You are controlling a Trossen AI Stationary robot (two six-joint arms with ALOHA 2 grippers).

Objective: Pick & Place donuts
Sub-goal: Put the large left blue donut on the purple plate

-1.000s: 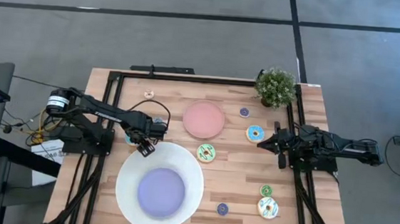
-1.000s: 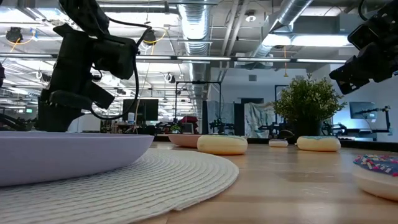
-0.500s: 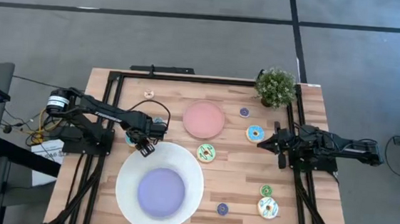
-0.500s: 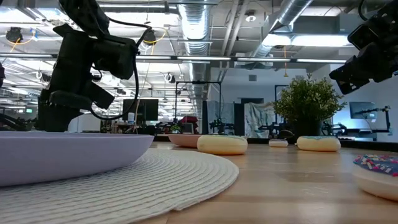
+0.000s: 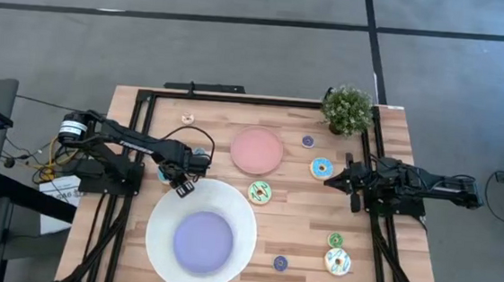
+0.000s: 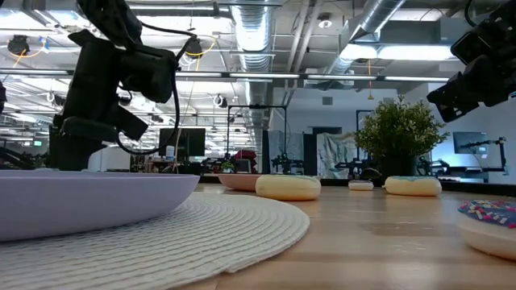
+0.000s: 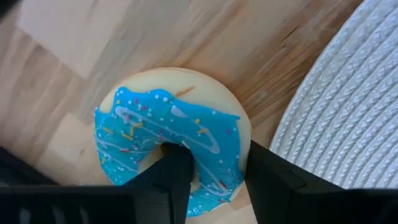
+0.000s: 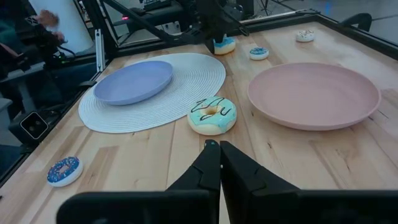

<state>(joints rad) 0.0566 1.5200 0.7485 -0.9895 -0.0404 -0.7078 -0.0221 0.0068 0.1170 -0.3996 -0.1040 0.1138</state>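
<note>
A large blue-iced donut (image 7: 168, 134) lies flat on the wood beside the woven white mat (image 7: 348, 118). My left gripper (image 7: 214, 168) stands over this donut at the mat's far-left edge (image 5: 179, 184) and is shut on its ring. My right gripper (image 8: 218, 151) is shut and hovers near the table's right side (image 5: 328, 180), touching nothing. A green-iced donut (image 5: 260, 192) lies ahead of it, and another blue donut (image 5: 321, 168) lies beside it. A white sprinkled donut (image 5: 337, 261) rests near the right front corner. My left gripper pinches the ring wall (image 7: 217, 149) of the blue donut: one finger (image 7: 171, 177) stands inside the hole and the other (image 7: 273, 183) outside the rim. The fingers come from above, pointing down. The donut lies flat on the table.
The pink plate (image 5: 257, 150) sits at the table's far centre. The lavender plate (image 5: 202, 242) lies on the white mat at the near left. A potted plant (image 5: 347, 110) stands at the far right corner. Coin-sized donuts (image 5: 308, 141) (image 5: 335, 240) (image 5: 280, 263) (image 5: 187, 118) are scattered about.
</note>
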